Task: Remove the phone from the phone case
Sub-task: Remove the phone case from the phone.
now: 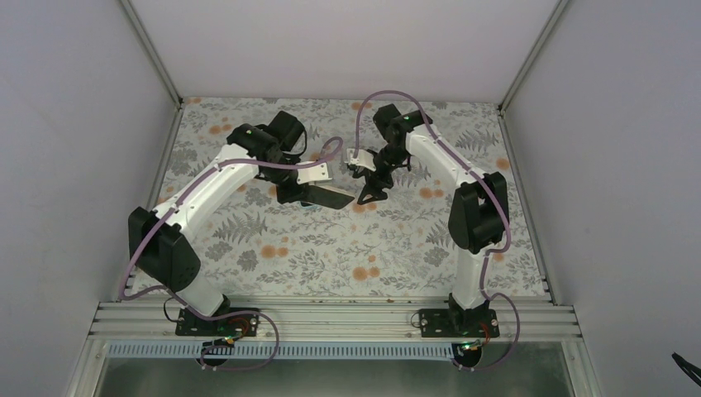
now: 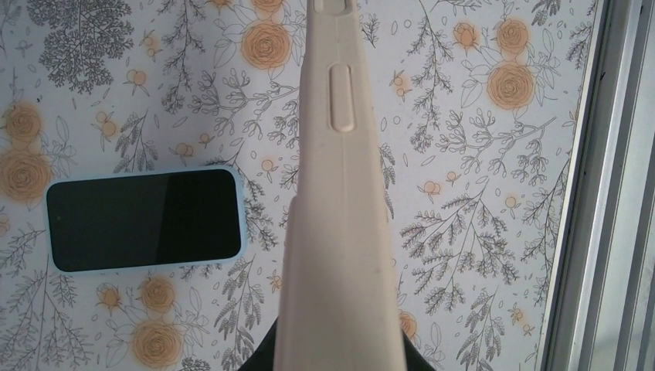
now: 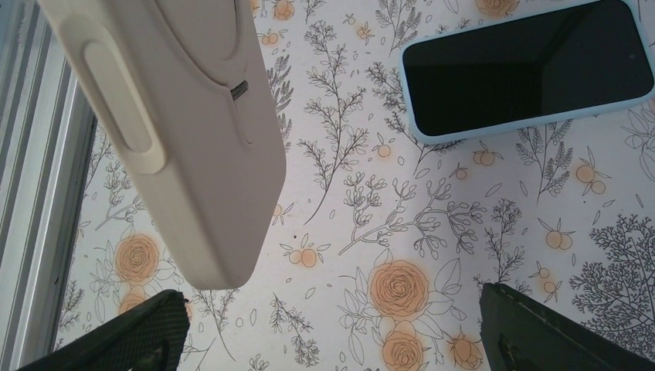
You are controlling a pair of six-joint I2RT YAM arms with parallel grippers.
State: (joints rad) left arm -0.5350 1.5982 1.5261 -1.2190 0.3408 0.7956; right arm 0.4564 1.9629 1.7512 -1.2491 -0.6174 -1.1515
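Observation:
The beige phone case [image 2: 340, 232] is held up off the table, gripped at its near end by my left gripper [image 1: 291, 192], whose dark fingers just show on either side of it at the bottom of the left wrist view. The phone [image 2: 143, 220], black screen up with a light blue edge, lies flat on the floral table left of the case, apart from it. In the right wrist view the case [image 3: 178, 131] hangs at the upper left and the phone [image 3: 529, 66] lies at the upper right. My right gripper [image 3: 332, 332] is wide open and empty, just to the right of the case's free end.
The floral table cover [image 1: 331, 248] fills the work area. An aluminium frame rail [image 2: 610, 185] runs along the table's edge, and shows in the right wrist view [image 3: 31, 154] too. White walls enclose the left, back and right. The two grippers are close together at mid-table [image 1: 369, 188].

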